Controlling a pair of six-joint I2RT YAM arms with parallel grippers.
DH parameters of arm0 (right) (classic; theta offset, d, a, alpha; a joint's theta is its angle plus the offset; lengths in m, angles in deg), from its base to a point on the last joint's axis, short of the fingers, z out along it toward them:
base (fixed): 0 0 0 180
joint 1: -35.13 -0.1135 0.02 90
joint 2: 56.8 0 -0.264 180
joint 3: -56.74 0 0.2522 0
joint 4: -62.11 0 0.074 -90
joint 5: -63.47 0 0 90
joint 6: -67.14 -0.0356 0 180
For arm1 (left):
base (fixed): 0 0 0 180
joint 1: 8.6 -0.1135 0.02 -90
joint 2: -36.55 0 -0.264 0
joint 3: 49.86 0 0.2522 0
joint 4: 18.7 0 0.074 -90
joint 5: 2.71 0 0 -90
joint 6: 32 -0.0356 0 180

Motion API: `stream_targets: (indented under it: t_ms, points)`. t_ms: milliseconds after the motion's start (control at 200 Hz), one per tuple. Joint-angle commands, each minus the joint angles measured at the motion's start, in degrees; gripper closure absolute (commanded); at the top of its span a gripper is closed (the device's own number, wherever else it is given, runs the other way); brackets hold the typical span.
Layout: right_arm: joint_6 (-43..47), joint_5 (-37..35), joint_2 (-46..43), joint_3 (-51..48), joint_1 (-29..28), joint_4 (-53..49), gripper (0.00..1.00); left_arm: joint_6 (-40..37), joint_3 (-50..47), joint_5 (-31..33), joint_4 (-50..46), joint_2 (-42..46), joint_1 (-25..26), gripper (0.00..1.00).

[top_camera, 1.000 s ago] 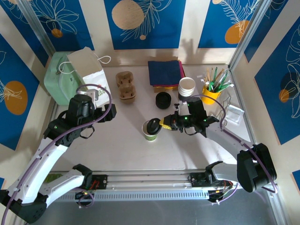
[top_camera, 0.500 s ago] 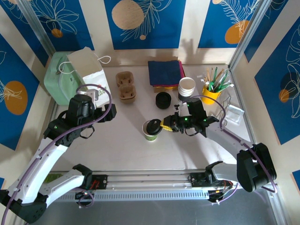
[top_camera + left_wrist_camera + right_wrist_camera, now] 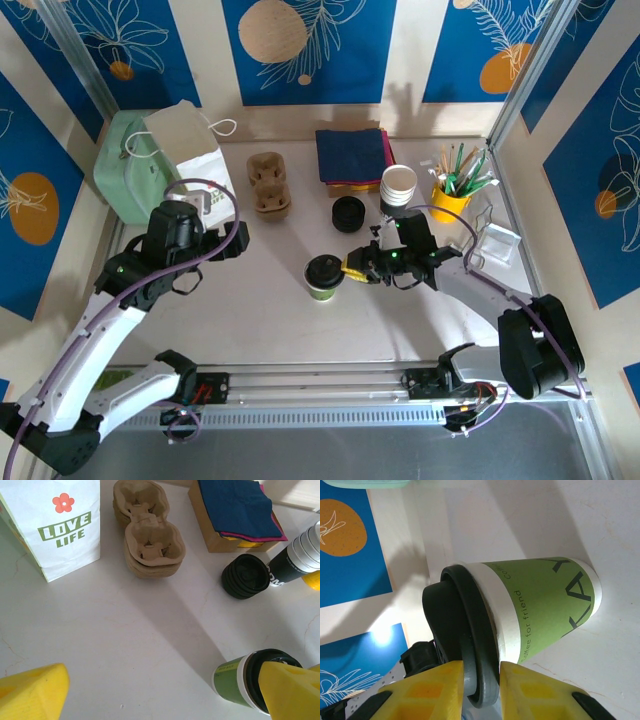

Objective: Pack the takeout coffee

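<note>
Near the middle of the white table (image 3: pixel 270 310) stands one takeout coffee (image 3: pixel 322 277), upright, a small cup with an olive-green side, a white band and a black lid (image 3: pixel 480 630). It stands apart from everything else on the table.

The right gripper (image 3: pixel 350 268) reaches the cup from the right-edge side. In the right wrist view its two yellow fingers (image 3: pixel 535 690) sit on either side of the lid's rim, close against it with only a narrow space between them. Whether they press on the rim cannot be told.

The left gripper (image 3: pixel 222 246) hangs over the left half of the table. It is spread wide and holds nothing. In the left wrist view its two yellow fingers (image 3: pixel 35 690) sit far apart at the bottom corners, and the cup shows just behind the right-hand finger.

Along the far edge, from left to right:
- In the far left corner, one white paper bag (image 3: pixel 190 150) with a red flower and the words LOVE LIFE, with one mint-green box (image 3: pixel 122 170) just to the left of it.
- One stack of brown two-cup carriers (image 3: pixel 269 184).
- One pile of napkins (image 3: pixel 352 155), dark blue on top.
- One stack of white cups (image 3: pixel 398 186).
- Toward the far right corner, one yellow pot (image 3: pixel 450 203) holding sticks and straws.

One loose stack of black lids (image 3: pixel 348 213) lies between the napkins and the coffee.
</note>
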Motion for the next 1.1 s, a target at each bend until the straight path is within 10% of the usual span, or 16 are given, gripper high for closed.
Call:
stream_targets:
  t_ms: [0,1096]
  points:
    - [1.1,0.9,0.7,-0.1,-0.2,0.1,0.75,-0.4,0.3,0.7,0.1,0.0,-0.4,0.03]
    - [9.9,-1.8,-3.7,6.5,6.7,-8.6,0.51,1.4,2.5,-1.0,0.3,-3.5,-1.0,0.01]
